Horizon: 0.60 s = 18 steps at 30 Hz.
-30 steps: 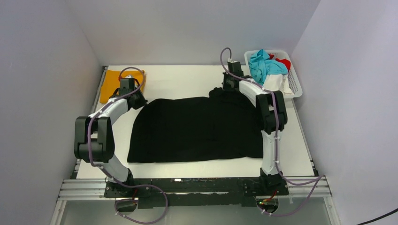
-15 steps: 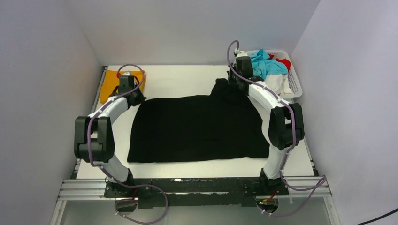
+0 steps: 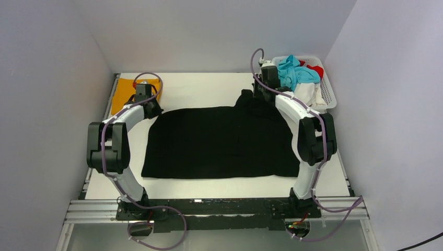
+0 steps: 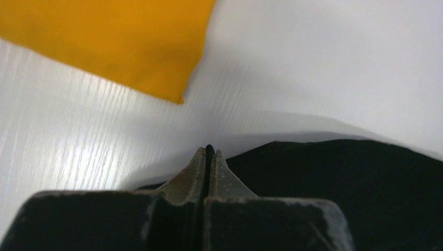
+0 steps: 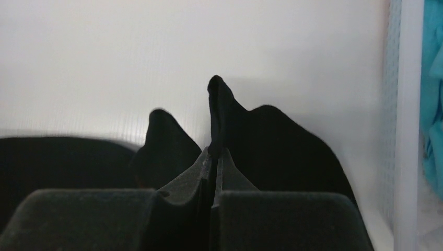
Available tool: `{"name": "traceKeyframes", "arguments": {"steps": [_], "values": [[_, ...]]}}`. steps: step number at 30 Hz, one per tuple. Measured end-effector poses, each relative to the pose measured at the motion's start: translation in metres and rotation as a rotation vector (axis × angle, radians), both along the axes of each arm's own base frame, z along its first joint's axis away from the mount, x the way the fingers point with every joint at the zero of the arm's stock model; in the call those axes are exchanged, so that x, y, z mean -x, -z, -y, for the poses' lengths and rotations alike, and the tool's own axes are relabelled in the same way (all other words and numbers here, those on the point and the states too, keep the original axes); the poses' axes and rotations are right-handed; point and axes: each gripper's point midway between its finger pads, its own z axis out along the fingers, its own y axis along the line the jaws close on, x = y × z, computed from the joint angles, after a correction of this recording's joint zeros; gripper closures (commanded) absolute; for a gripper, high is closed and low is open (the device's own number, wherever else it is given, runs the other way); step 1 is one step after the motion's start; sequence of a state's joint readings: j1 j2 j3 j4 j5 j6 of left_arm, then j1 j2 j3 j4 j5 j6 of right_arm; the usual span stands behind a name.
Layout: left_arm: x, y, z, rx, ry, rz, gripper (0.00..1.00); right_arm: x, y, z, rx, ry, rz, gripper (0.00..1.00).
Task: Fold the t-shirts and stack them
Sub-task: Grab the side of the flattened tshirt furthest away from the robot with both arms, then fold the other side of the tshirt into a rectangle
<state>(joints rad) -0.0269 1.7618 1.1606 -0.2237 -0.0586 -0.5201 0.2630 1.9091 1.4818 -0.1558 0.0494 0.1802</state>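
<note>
Cloth of black t-shirt [image 3: 219,141] seems pinched between jaws.

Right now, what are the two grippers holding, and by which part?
Both hold the black t-shirt: the left gripper pinches its far left corner, the right gripper a bunched fold at its far right corner.

left arm [image 3: 108,147]: elbow out at 9 o'clock, forearm reaching to 11 o'clock, left tool [image 4: 209,152] jaws pressed together. right arm [image 3: 313,138]: elbow at 3 o'clock, reaching to 1 o'clock, right tool [image 5: 214,154] jaws clamped.
</note>
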Motion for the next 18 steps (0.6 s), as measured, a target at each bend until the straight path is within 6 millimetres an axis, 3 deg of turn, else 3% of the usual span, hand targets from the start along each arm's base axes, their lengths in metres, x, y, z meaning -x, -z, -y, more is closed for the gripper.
{"name": "traceKeyframes", "arguments": {"steps": [4,14,18], "values": [[0.02,0.003,0.004,0.012,0.031,-0.013,1.0,0.033,0.006,0.005,-0.013,0.005,-0.042,1.0],[0.06,-0.001,0.01,0.039,0.064,0.021,1.0,0.123,-0.015,0.006,-0.059,0.004,-0.041,1.0],[0.076,-0.003,0.01,0.041,0.064,0.039,1.0,0.156,-0.015,0.008,-0.068,-0.006,-0.059,1.0]]}}
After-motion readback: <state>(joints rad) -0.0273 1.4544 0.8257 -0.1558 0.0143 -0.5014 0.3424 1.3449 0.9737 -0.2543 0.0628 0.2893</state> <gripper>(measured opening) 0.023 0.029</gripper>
